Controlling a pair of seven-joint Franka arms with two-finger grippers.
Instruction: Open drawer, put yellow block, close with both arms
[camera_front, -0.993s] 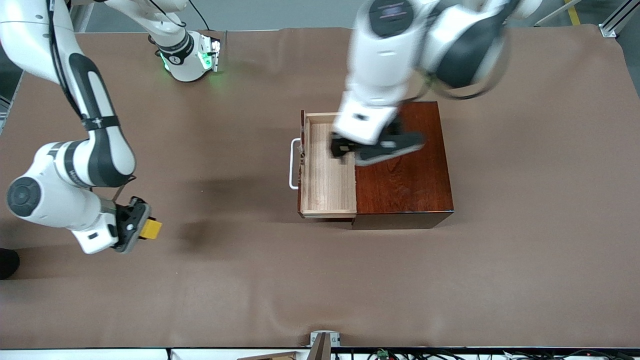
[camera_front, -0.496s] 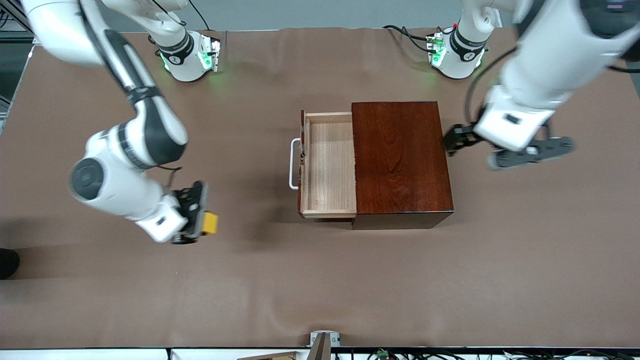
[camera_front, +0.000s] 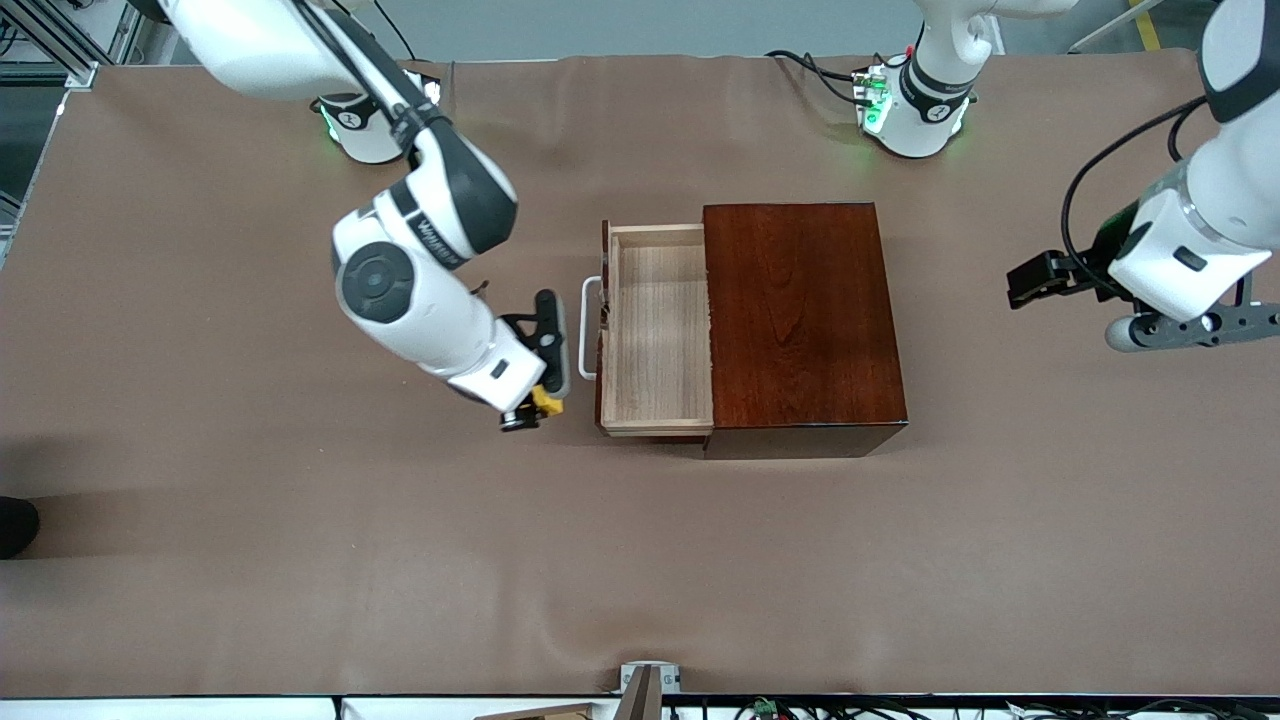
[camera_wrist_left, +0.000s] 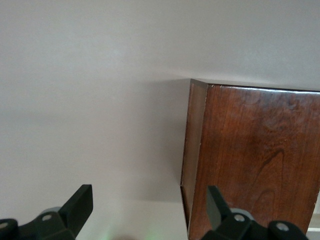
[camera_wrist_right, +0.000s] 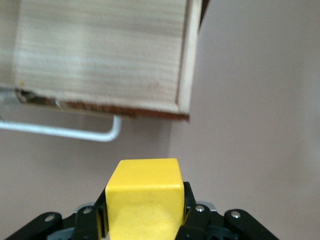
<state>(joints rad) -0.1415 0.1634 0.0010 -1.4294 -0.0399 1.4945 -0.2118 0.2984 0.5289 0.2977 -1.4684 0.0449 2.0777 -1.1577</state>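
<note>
The drawer (camera_front: 655, 330) is pulled out of the dark reddish-brown box (camera_front: 800, 310). Its pale wood interior is empty and its white handle (camera_front: 588, 328) faces the right arm's end of the table. My right gripper (camera_front: 540, 398) is shut on the yellow block (camera_front: 548, 403), over the table just outside the handle and the drawer's corner nearest the front camera. The right wrist view shows the block (camera_wrist_right: 144, 195) between the fingers, with the drawer (camera_wrist_right: 100, 50) and handle (camera_wrist_right: 65, 131) ahead. My left gripper (camera_front: 1035, 277) is open and empty over the table, between the box and the left arm's end. Its wrist view shows the box's corner (camera_wrist_left: 255, 160).
The brown table cover (camera_front: 640, 560) spreads all round the box. The arms' green-lit bases (camera_front: 370, 120) stand along the table edge farthest from the front camera. A small fixture (camera_front: 645, 680) sits at the table edge nearest that camera.
My right arm has carried the yellow block across the table to the drawer's handle. My left arm has swung from over the drawer, off the box, toward its own end of the table.
</note>
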